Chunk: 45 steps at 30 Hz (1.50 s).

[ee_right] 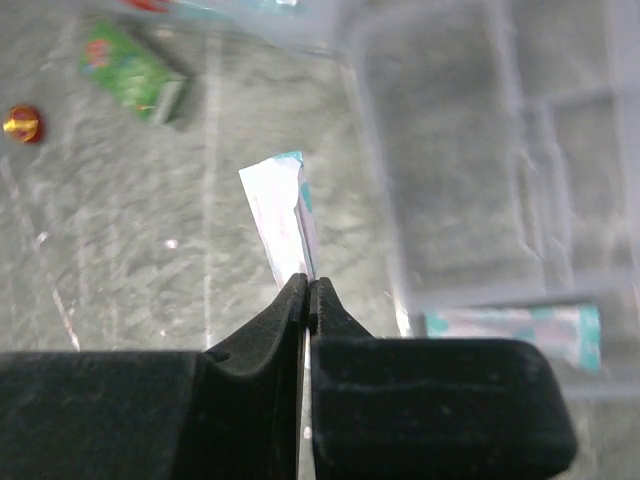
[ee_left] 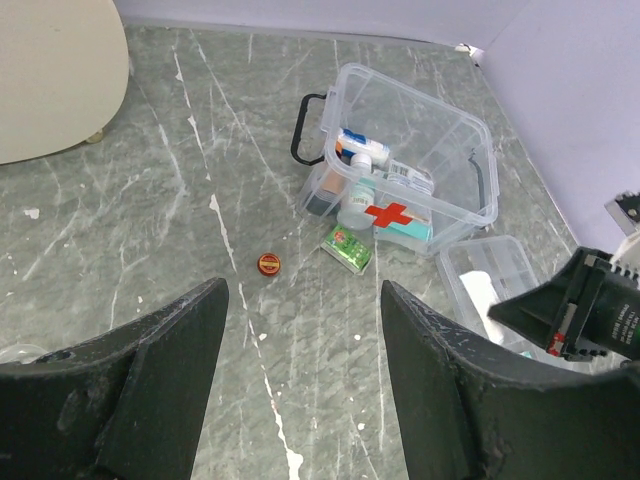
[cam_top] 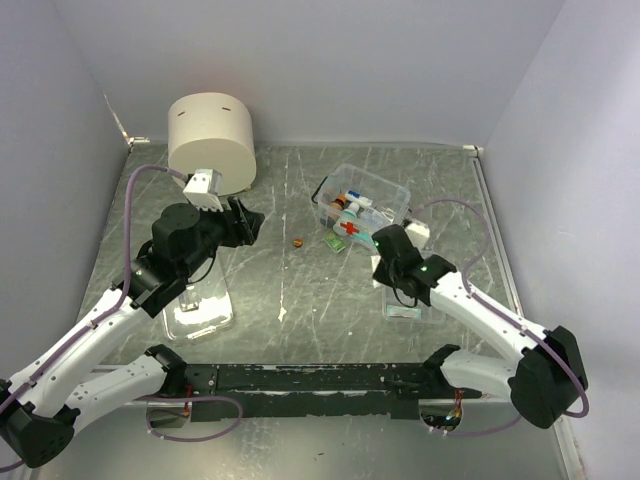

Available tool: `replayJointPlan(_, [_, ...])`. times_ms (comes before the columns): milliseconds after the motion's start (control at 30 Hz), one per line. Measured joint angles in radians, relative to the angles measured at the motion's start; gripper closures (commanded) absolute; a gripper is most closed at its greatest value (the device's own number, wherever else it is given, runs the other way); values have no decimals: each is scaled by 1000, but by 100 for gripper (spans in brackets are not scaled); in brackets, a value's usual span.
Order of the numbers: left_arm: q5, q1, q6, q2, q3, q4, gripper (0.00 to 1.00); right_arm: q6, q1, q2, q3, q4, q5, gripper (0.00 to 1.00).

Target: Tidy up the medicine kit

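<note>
The medicine kit (cam_top: 385,190) is a clear box with a red cross and black handle, open, with bottles and packets inside; it also shows in the left wrist view (ee_left: 450,140). A clear divided tray lies on the table near my right arm. My right gripper (ee_right: 307,290) is shut on a flat white-and-teal sachet (ee_right: 280,220), held above the table beside the tray (ee_right: 480,150); a second teal sachet (ee_right: 520,325) lies in the tray. A green packet (ee_left: 346,248) and a small red cap (ee_left: 268,263) lie on the table. My left gripper (ee_left: 300,330) is open and empty.
A large cream cylinder (cam_top: 212,140) stands at the back left. A clear plastic tray (cam_top: 197,310) lies under my left arm. Walls close the table on three sides.
</note>
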Motion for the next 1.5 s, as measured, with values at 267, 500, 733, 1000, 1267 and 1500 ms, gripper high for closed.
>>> replayJointPlan(267, [3,0,-2,1,0,0,27,620,-6,-30,-15,-381,141,100])
replayJointPlan(500, [3,0,-2,1,0,0,27,1052,-6,31,-6,-659,140,100])
replayJointPlan(733, [2,0,-2,-3,0,0,27,1208,-9,-37,-59,-705,117,100])
replayJointPlan(1000, [2,0,-2,-3,0,0,27,1247,-45,-3,-74,-605,100,100])
replayJointPlan(1267, [2,0,-2,-3,0,0,27,1257,-101,40,-97,-480,59,100])
replayJointPlan(1500, [2,0,-2,-3,0,0,27,1263,-125,55,-108,-425,37,66])
